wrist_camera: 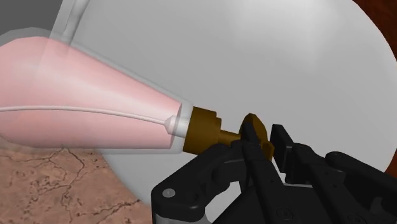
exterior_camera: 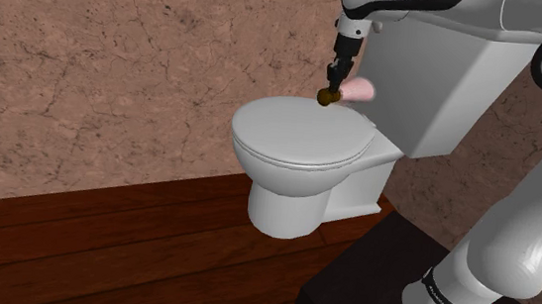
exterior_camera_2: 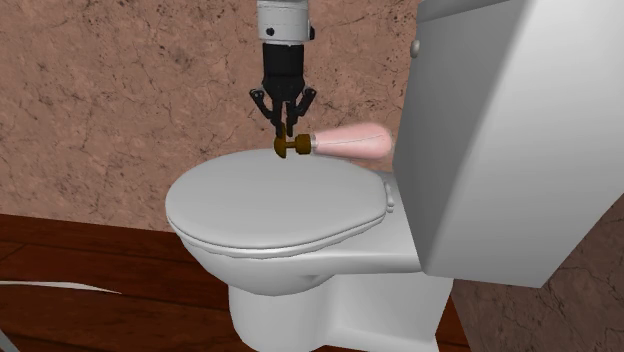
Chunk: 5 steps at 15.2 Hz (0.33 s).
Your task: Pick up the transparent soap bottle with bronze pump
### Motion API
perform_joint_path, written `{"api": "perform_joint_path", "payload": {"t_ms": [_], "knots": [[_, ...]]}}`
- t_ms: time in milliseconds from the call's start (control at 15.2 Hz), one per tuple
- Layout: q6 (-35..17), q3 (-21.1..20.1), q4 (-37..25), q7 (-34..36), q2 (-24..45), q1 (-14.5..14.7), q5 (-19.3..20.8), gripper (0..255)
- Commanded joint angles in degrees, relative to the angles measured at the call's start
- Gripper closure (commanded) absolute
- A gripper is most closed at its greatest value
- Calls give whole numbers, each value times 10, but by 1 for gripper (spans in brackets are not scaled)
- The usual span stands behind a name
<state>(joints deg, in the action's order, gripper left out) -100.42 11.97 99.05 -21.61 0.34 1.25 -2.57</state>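
The arm points straight down, end effector clamped on the bronze pump of the soap bottle.

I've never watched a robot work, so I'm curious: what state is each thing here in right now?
toilet lid: shut, flat over the bowl.
soap bottle: on its side above the lid, pink liquid inside, its bronze pump pointing away from the tank; whether it touches the lid cannot be told.
gripper: pointing down, shut on the bronze pump.
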Motion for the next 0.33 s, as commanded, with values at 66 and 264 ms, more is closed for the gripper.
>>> {"api": "perform_joint_path", "payload": {"t_ms": [66,264], "knots": [[23,0,-25,0,1,0,0,255],[33,1,-35,0,3,-1,0,255]]}}
